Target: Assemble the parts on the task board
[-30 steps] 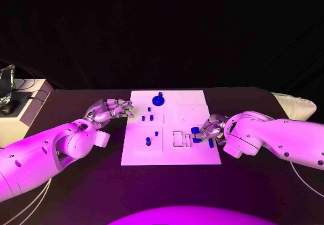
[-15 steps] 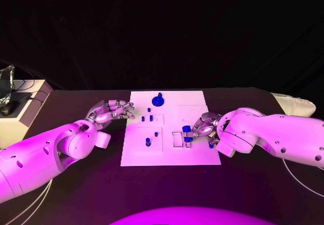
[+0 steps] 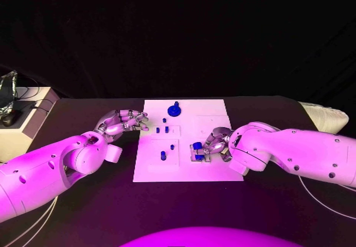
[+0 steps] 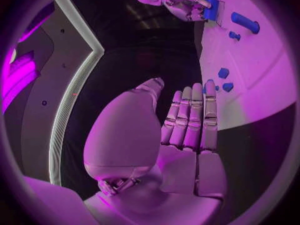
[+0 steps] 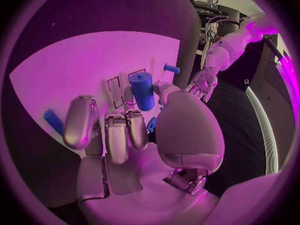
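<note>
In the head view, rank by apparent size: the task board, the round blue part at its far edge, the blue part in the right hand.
1. task board
2. and 3. round blue part and held blue part in the right hand: similar; the hand partly covers the second, so no ranking.

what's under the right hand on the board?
The right hand holds a blue cylinder above rectangular slots in the white board. Whether its tip has entered one is hidden.

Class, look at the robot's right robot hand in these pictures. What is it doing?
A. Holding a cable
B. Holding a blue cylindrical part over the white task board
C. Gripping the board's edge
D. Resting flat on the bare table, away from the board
B: the right robot hand grips a blue cylindrical part above the white task board, near its rectangular slots.
</note>
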Motion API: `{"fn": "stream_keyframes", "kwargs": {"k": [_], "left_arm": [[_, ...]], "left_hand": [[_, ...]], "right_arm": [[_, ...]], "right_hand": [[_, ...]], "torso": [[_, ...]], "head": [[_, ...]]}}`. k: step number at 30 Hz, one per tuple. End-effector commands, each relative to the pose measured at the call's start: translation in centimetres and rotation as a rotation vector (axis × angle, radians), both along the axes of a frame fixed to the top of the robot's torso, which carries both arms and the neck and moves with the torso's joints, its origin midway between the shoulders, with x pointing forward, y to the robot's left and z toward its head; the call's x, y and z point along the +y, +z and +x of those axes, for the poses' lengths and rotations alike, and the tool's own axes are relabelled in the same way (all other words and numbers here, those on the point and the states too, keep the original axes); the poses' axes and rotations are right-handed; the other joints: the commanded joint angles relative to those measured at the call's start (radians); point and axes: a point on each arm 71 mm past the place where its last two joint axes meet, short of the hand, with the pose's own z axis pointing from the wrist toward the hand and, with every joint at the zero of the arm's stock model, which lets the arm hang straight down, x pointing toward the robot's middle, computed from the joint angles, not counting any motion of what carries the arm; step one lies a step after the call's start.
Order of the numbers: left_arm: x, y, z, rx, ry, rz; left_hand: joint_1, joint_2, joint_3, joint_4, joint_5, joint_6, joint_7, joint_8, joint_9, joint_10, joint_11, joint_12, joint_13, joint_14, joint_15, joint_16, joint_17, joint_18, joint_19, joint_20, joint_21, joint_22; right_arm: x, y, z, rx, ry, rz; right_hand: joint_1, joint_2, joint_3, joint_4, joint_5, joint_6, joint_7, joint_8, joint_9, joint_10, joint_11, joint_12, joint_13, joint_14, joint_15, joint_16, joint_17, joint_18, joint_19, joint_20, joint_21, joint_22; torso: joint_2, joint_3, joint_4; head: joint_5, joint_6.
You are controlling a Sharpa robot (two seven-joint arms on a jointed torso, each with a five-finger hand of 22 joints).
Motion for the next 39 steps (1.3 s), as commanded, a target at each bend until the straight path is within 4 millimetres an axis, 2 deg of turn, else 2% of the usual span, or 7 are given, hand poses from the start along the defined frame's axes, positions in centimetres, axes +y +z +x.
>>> {"fn": "stream_keyframes", "kwargs": {"k": [1, 9, 13, 22, 28, 33, 39], "left_arm": [[-0.3, 0.08, -0.09, -0.005, -0.024, -0.007], [-0.27, 0.1, -0.11, -0.005, -0.025, -0.007], [-0.23, 0.1, -0.12, -0.004, -0.025, -0.007], [-0.09, 0.11, -0.14, -0.003, -0.025, -0.005], [0.0, 0.12, -0.17, -0.002, -0.024, -0.004], [-0.02, 0.1, -0.18, 0.001, -0.028, -0.004], [-0.06, 0.08, -0.18, 0.004, -0.031, -0.005]], "left_hand": [[0.006, 0.004, 0.0, -0.008, 0.004, -0.004, 0.005, -0.003, -0.001, -0.003, 0.0, -0.006, -0.001, -0.001, 0.005, -0.006, 0.002, 0.01, 0.006, -0.001, -0.006, -0.002], [0.006, 0.004, 0.0, -0.008, 0.003, -0.004, 0.005, -0.002, -0.002, -0.004, 0.001, -0.007, -0.001, -0.002, 0.006, -0.007, 0.002, 0.01, 0.006, -0.001, -0.007, -0.002], [0.006, 0.004, 0.0, -0.008, 0.003, -0.004, 0.005, -0.002, -0.002, -0.004, 0.001, -0.007, -0.001, -0.002, 0.006, -0.007, 0.002, 0.01, 0.006, -0.001, -0.007, -0.002], [0.005, 0.004, -0.001, -0.007, 0.003, -0.004, 0.006, -0.002, -0.002, -0.004, 0.001, -0.007, -0.001, -0.003, 0.006, -0.007, 0.002, 0.01, 0.006, -0.001, -0.008, -0.002], [0.005, 0.004, -0.001, -0.007, 0.003, -0.004, 0.006, -0.002, -0.002, -0.005, 0.001, -0.007, -0.001, -0.003, 0.006, -0.008, 0.002, 0.01, 0.006, -0.001, -0.008, -0.002], [0.006, 0.005, 0.0, -0.006, 0.003, -0.004, 0.006, -0.002, -0.002, -0.005, 0.002, -0.008, -0.001, -0.004, 0.007, -0.008, 0.002, 0.01, 0.006, 0.0, -0.008, -0.003], [0.006, 0.005, 0.0, -0.006, 0.003, -0.003, 0.006, -0.002, -0.002, -0.005, 0.002, -0.008, -0.001, -0.004, 0.007, -0.008, 0.002, 0.01, 0.006, 0.0, -0.009, -0.003]], "right_arm": [[0.19, 0.0, 0.05, -0.027, 0.035, -0.046], [0.45, 0.05, 0.34, -0.059, 0.054, -0.057], [0.55, -0.07, 0.35, -0.057, 0.067, -0.064], [0.42, -0.55, 0.4, -0.051, 0.076, -0.081], [0.29, -0.69, 0.38, -0.055, 0.077, -0.09], [0.15, -0.67, 0.39, -0.066, 0.076, -0.101], [0.24, -0.59, 0.25, -0.079, 0.081, -0.1]], "right_hand": [[-0.014, 0.002, 0.044, -0.049, -0.011, 0.014, -0.003, -0.001, 0.001, 0.04, 0.001, -0.007, 0.174, 0.108, -0.002, 0.004, 0.263, -0.013, 0.043, -0.003, -0.005, 0.176], [-0.064, -0.02, 0.013, -0.048, -0.093, 0.017, -0.002, -0.005, 0.007, 0.041, 0.002, -0.006, 0.176, 0.108, -0.001, 0.004, 0.263, -0.013, 0.045, -0.002, -0.003, 0.177], [-0.083, -0.026, -0.016, -0.049, -0.052, 0.018, -0.003, -0.006, 0.012, 0.041, 0.001, -0.008, 0.175, 0.108, -0.002, 0.004, 0.263, -0.013, 0.044, -0.002, -0.005, 0.177], [-0.104, -0.012, -0.076, -0.047, -0.118, 0.02, -0.006, -0.005, 0.021, 0.039, -0.001, -0.013, 0.173, 0.108, -0.003, 0.004, 0.263, -0.012, 0.044, -0.003, -0.009, 0.176], [-0.114, 0.027, -0.191, -0.045, -0.174, 0.02, -0.007, -0.005, 0.031, 0.037, -0.002, -0.019, 0.171, 0.108, -0.004, 0.004, 0.263, -0.011, 0.043, -0.004, -0.02, 0.174], [-0.163, 0.074, -0.333, -0.042, -0.264, 0.023, -0.008, -0.003, 0.04, 0.037, -0.002, -0.023, 0.17, 0.108, -0.004, 0.004, 0.263, -0.011, 0.045, -0.003, -0.021, 0.174], [-0.185, 0.083, -0.371, -0.041, -0.289, 0.024, -0.008, -0.002, 0.043, 0.036, -0.002, -0.025, 0.17, 0.108, -0.004, 0.004, 0.263, -0.011, 0.045, -0.004, -0.022, 0.174]], "torso": [[0.0, 0.0001, -0.0006], [0.0, -0.0003, 0.0002], [0.0, -0.0001, 0.0002], [0.0, 0.0004, 0.0002], [0.001, 0.0007, -0.0008], [0.0, 0.0007, -0.0006], [0.0, 0.0009, -0.0007]], "head": [[0.001, -0.001], [0.001, -0.001], [0.002, -0.002], [0.006, -0.005], [0.006, -0.007], [0.006, -0.008], [0.005, -0.007]]}}
